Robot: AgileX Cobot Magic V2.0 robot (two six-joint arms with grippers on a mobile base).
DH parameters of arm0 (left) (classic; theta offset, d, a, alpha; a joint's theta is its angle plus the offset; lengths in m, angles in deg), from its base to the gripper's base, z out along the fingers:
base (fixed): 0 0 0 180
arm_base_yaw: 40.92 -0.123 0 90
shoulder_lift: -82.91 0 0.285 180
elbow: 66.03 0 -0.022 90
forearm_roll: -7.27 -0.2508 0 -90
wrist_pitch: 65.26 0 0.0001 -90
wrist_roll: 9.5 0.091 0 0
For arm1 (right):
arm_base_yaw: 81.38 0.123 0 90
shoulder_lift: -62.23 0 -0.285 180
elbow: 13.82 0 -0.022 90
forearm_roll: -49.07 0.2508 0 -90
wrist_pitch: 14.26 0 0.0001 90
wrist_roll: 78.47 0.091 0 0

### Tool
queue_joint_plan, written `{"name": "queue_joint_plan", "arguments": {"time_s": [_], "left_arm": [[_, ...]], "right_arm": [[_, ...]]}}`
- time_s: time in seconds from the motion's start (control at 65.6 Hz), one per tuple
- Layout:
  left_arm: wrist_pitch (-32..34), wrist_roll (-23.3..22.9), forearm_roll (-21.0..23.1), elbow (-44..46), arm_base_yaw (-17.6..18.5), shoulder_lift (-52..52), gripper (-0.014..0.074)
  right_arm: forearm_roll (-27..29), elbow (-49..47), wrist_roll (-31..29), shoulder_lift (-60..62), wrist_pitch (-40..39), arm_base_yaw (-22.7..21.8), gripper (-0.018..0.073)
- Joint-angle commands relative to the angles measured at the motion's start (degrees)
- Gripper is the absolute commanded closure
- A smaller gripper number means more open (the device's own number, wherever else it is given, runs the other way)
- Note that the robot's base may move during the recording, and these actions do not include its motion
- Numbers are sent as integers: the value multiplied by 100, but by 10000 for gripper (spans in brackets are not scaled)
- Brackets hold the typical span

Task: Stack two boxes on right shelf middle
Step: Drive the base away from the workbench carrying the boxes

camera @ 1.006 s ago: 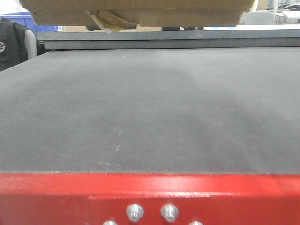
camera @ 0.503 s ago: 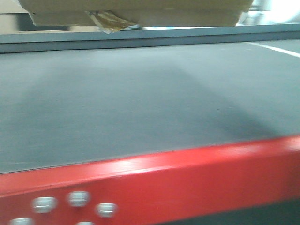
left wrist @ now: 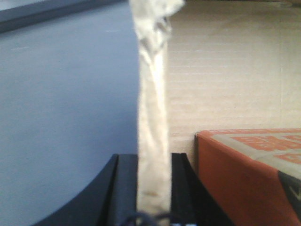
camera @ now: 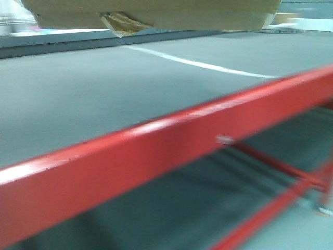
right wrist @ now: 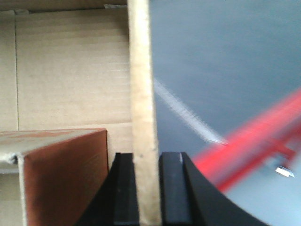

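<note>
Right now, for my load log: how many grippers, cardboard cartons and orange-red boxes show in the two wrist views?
Grippers: 2, the left gripper and the right gripper, each shut on a wall of the cardboard carton.
Cardboard carton: 1.
Orange-red box inside it: 1, if both views show the same one.
Total: 4.

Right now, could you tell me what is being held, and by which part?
The cardboard box: left gripper and right gripper each pinch one side wall.

Tan box (camera: pixel 156 13), red beam (camera: pixel 156 156)
</note>
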Motion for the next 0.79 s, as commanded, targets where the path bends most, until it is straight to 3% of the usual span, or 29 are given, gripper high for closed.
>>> {"name": "queue_joint_plan", "arguments": {"time_s": [0.0, 0.777], "left_arm": [[34, -45, -277, 78, -21, -80, 708], [34, -45, -277, 78, -21, -80, 708]], "right_arm": [[-324, -93, 48, 91, -145, -59, 711], [-324, -93, 48, 91, -145, -59, 711]]}}
